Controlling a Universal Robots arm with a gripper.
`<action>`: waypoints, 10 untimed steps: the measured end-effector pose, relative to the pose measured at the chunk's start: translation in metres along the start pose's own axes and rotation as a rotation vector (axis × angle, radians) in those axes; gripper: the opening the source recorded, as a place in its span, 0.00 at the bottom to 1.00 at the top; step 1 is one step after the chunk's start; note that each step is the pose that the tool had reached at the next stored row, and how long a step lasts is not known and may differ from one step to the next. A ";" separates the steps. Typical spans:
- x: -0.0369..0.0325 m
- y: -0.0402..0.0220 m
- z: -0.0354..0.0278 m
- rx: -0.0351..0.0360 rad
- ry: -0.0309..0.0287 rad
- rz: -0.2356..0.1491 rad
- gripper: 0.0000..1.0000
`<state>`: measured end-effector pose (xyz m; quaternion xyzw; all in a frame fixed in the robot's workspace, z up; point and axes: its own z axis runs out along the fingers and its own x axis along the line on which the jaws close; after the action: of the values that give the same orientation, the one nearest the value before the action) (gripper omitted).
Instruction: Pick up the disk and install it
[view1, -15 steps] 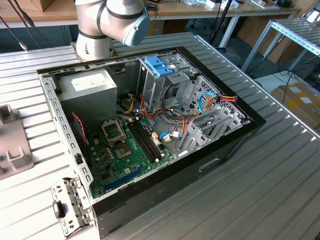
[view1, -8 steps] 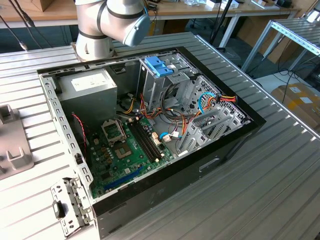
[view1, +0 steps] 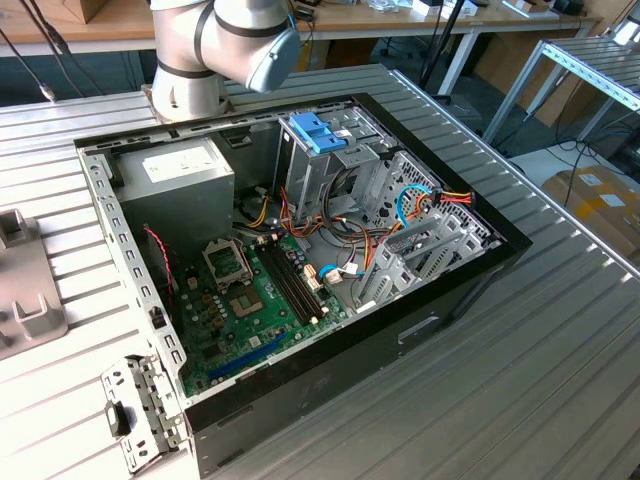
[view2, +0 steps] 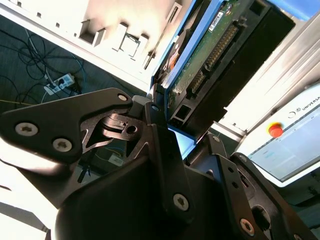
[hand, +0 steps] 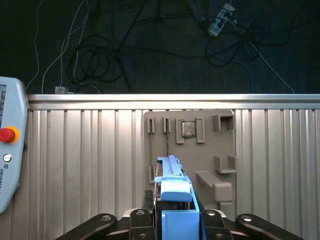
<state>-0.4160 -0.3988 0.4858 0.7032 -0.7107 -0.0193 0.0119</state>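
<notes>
Now the disk (hand: 172, 182) is clamped edge-on in the gripper (hand: 177, 222), seen before the grey fixture (hand: 220, 145) by the table's (hand: 75, 165) edge; its label is hidden.

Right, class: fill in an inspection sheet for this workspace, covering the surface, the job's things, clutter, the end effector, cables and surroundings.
surface: ribbed metal table carrying an open computer case.
job's things: the disk, blue-railed, gripped; drive cage with a blue tab inside the case.
clutter: grey fixture tray; teach pendant; metal bracket at the case's corner.
end effector: shut on the disk.
cables: coloured wires inside the case; tangled leads and a power strip on the dark floor.
surroundings: workbenches; cardboard box.
</notes>
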 end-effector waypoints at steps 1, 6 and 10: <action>0.0000 -0.0007 -0.0001 -0.0001 0.0000 0.000 0.37; 0.0000 -0.0041 -0.0001 0.0000 0.0001 0.000 0.37; 0.0000 -0.0069 -0.0002 0.0000 0.0001 0.000 0.37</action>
<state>-0.4091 -0.3989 0.4857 0.7032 -0.7107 -0.0192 0.0119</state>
